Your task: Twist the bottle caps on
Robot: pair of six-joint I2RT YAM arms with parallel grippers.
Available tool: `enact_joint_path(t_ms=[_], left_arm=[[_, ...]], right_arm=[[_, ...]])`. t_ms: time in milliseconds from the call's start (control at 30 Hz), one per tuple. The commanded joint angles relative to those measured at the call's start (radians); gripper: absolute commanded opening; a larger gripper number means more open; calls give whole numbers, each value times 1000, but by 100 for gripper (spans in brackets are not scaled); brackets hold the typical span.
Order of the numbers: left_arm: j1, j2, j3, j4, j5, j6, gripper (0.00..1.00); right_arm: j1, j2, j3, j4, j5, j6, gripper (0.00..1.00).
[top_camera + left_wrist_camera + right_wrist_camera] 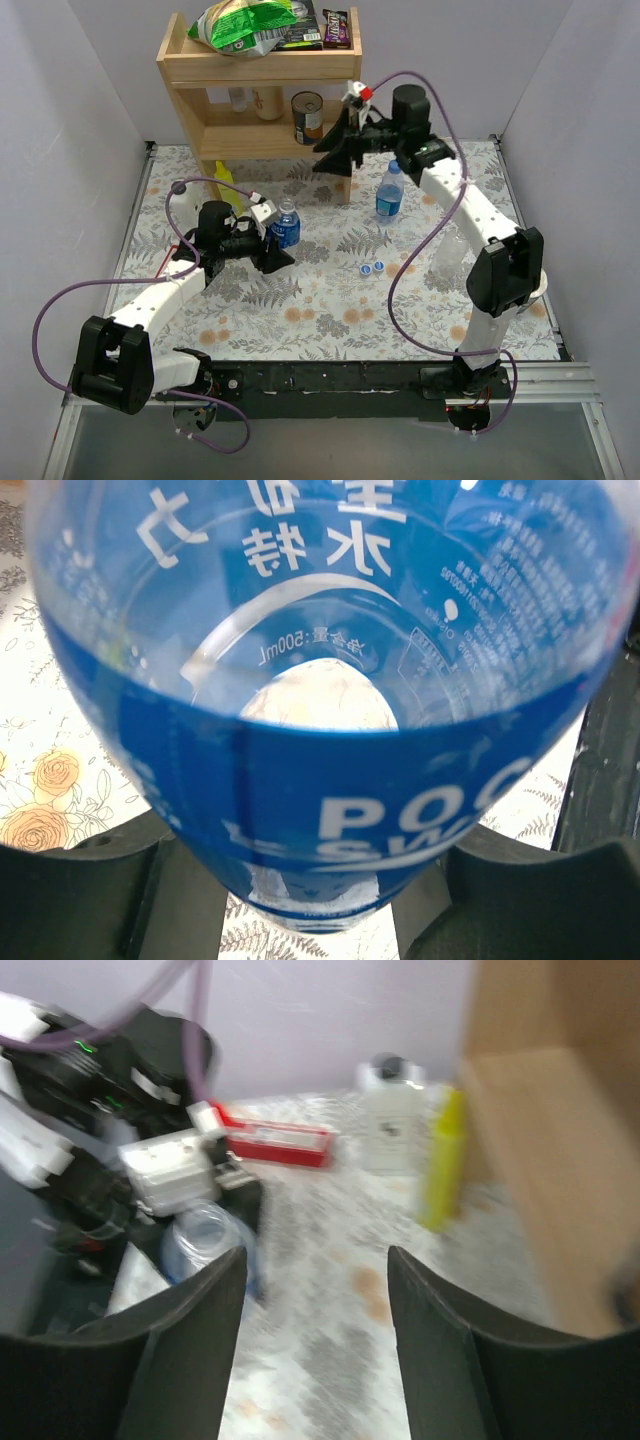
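Observation:
My left gripper (277,247) is shut on a clear bottle with a blue label (286,227), standing upright left of centre with its neck uncapped. In the left wrist view the bottle (330,680) fills the frame between my fingers (90,900). A second blue-labelled bottle (390,193) stands at the back right with a blue top. Two blue caps (365,268) (379,266) lie together on the mat near the centre. My right gripper (335,163) is open and empty, raised in front of the shelf. Its blurred view (315,1300) shows the held bottle (203,1242). The third bottle is not clearly seen.
A wooden shelf (260,70) stands at the back with snack bags on top and a can (307,117) inside. A yellow bottle (222,180) stands by its left leg, also in the right wrist view (443,1160), beside a white bottle (392,1110) and a red box (275,1143).

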Motion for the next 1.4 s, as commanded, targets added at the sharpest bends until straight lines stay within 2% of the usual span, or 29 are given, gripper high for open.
enact_joint_path(t_ms=[0,33,67,100,167,200,300,367,467,567,667,733,1033,1233,1367], left_arm=[[-4,-29,36,-41,41,97,0],[-2,-21,40,-54,47,118,0],[-5,-13,53,-65,47,134,0],[-5,-10,54,-85,50,155,0],[-5,-6,54,-91,39,198,0],[-7,-9,47,-75,29,200,0],[-5,-21,40,-62,3,189,0],[-5,-21,42,-65,-10,154,0],[-7,-30,30,-64,-10,109,0],[-7,-44,14,-65,3,94,0],[-7,-56,4,-65,-4,86,0],[-7,-58,1,-71,-10,89,0],[-5,-47,-6,-71,-19,92,0],[-5,-30,1,-64,-22,92,0],[-5,-19,4,-62,-22,91,0]], right_arm=[[-73,-73,190,-680,191,-665,62],[-70,-85,181,-765,231,-781,61],[-69,-91,160,-886,268,-967,60],[-67,-99,105,-923,343,-1028,59],[-66,-105,52,-1034,394,-1204,57],[-62,-105,28,-1057,441,-1254,54],[-58,-108,-95,-1060,518,-1333,52],[-50,-129,-214,-1016,557,-1366,52],[-24,-171,-366,-880,607,-1429,60],[3,-169,-434,-824,623,-1469,66],[17,-123,-433,-841,632,-1513,67],[20,-87,-425,-865,631,-1538,72],[62,-31,-452,-893,654,-1621,72],[77,-17,-468,-879,657,-1622,70],[85,-4,-482,-878,669,-1627,65]])
